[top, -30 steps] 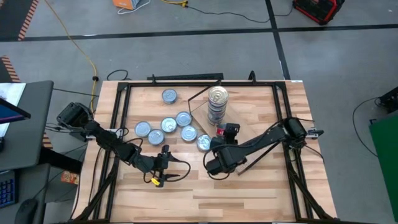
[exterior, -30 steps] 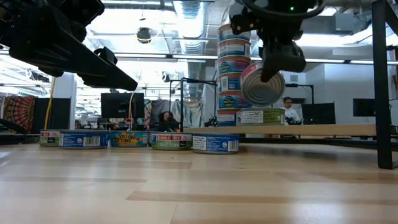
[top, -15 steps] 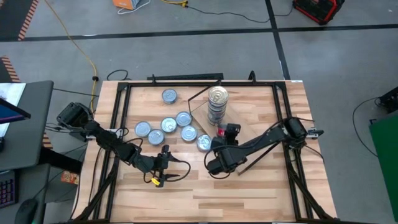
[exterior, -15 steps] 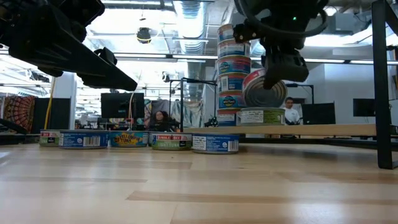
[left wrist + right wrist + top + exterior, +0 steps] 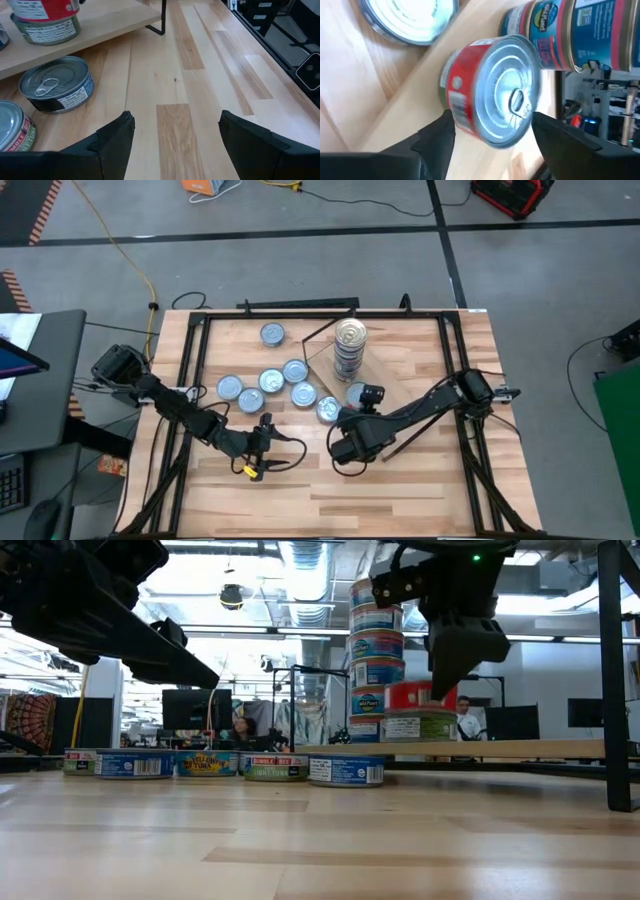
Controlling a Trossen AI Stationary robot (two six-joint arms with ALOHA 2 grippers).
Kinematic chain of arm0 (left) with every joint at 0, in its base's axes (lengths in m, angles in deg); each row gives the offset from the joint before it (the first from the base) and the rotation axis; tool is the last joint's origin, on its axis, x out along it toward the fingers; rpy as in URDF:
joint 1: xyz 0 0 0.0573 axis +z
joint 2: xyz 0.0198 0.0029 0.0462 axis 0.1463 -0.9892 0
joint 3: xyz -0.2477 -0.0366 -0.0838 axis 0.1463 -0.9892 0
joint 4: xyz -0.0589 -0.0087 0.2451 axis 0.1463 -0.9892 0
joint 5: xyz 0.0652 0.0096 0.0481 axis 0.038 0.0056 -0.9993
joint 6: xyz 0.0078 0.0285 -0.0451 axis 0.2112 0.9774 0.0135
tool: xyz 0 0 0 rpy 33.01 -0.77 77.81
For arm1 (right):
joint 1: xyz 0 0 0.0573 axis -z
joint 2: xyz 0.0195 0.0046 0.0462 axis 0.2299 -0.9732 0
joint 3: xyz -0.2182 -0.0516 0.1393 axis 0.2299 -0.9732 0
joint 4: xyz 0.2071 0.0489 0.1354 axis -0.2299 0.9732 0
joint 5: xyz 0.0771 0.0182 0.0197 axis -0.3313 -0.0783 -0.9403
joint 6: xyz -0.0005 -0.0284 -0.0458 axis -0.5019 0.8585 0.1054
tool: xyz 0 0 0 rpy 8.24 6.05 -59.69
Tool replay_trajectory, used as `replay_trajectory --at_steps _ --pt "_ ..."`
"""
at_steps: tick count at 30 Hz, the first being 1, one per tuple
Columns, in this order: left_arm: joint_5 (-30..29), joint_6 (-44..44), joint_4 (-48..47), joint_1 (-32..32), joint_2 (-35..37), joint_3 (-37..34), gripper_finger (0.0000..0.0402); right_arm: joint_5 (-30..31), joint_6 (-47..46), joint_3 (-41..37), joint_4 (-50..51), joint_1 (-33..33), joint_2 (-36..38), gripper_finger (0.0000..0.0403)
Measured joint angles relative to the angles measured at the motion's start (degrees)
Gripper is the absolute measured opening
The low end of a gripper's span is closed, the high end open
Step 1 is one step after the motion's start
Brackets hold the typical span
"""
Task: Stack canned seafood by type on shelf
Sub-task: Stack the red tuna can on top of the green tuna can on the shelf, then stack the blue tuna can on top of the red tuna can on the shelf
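Right wrist view: round red-labelled tin, ribbed silver lid, between right tool's spread dark fingers; left tool wide

Robotics lab or open workshop floor. Grey concrete floor with a dark seam across the top of the high view; yellow cable trailing at upper left. Low view background: exposed ceiling ducting, strip lighting, monitors on benches, a seated person right of centre.
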Motion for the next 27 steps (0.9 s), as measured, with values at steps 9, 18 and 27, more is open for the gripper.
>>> replay_trajectory --at_steps 9,18,27 --pt "0.0 0.0 -0.3 0.0 0.0 0.0 0.0281 0.4 -0.2 0.5 2.6 -0.2 0.0 0.0303" --pt "0.0 0.0 -0.4 0.0 0.0 0.0 0.0281 2.3 5.0 1.3 -3.3 -1.5 0.3 0.0302" --pt "-1.6 1.0 -4.7 0.5 0.0 0.0 0.0281 -0.1 10.2 1.3 -18.3 -4.2 0.1 0.0302"
